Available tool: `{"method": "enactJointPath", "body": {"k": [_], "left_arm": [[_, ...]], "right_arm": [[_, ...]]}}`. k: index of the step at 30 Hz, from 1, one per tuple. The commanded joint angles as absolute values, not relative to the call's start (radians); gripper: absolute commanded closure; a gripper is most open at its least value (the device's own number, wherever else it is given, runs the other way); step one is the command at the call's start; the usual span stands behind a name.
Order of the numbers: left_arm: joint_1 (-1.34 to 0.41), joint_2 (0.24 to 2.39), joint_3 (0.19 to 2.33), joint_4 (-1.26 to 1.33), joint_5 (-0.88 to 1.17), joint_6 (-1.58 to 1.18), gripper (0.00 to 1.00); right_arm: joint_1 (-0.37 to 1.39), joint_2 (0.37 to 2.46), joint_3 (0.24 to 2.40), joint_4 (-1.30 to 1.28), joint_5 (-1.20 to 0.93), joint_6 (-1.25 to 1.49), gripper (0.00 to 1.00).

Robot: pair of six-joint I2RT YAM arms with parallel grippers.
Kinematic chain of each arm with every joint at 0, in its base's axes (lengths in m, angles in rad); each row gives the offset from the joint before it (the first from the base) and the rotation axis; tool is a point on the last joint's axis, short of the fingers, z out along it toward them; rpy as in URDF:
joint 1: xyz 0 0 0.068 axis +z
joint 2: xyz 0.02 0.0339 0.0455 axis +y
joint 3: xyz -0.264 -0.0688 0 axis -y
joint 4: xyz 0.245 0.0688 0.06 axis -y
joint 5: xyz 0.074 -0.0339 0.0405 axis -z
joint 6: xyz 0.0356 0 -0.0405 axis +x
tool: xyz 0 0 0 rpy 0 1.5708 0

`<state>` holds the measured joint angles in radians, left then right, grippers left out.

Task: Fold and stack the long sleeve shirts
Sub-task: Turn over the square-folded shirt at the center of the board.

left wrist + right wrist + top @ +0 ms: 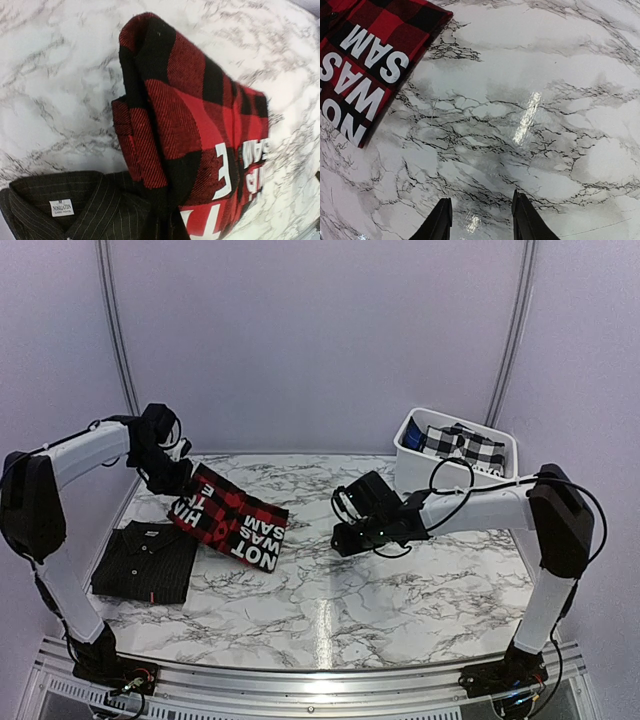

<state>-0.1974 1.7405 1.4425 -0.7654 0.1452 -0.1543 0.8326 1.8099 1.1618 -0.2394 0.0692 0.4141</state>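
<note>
Bin point(408, 466), white, at the desk's point(400, 590) far right holds black-and-white checked fabric point(462, 445); left end effector point(178, 478) grips the red-and-black flannel shirt point(235, 518), one edge lifted beside the folded black pinstriped shirt point(145, 558); right end effector point(481, 197) hangs part-open, empty.

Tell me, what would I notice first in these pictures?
The red-and-black checked shirt with big white letters, left of the middle, one end pinched in the jaws of the left arm. A folded black pinstriped shirt lies at the near left, and a white bin holding black-and-white checked cloth stands far right.
</note>
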Motion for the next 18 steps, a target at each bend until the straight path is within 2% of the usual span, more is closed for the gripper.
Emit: {"method": "enactJointPath", "body": {"k": [1, 6, 9, 10, 12, 15, 18], "left_arm": [[-0.24, 1.779, 1.706, -0.917, 0.207, -0.123, 1.0], [-0.449, 2.016, 2.101, -0.993, 0.327, -0.199, 1.0], [-0.583, 2.275, 2.328, -0.99, 0.402, -0.311, 0.91], [-0.631, 2.37, 2.422, -0.986, 0.429, -0.341, 0.86], [-0.707, 2.525, 2.611, -0.951, 0.456, -0.435, 0.57], [-0.759, 2.566, 2.597, -0.774, 0.472, -0.544, 0.37], [-0.768, 2.471, 2.436, -0.62, 0.421, -0.568, 0.28]], "right_arm": [[0.802, 1.77, 1.189, -0.234, 0.036, 0.386, 0.63], [0.76, 1.687, 1.182, -0.281, 0.011, 0.382, 0.6], [0.737, 1.59, 1.143, -0.305, 0.027, 0.388, 0.57], [0.731, 1.557, 1.126, -0.31, 0.036, 0.39, 0.55], [0.72, 1.499, 1.092, -0.321, 0.054, 0.397, 0.53], [0.708, 1.442, 1.054, -0.335, 0.079, 0.409, 0.5], [0.704, 1.432, 1.036, -0.348, 0.098, 0.418, 0.5]]}}
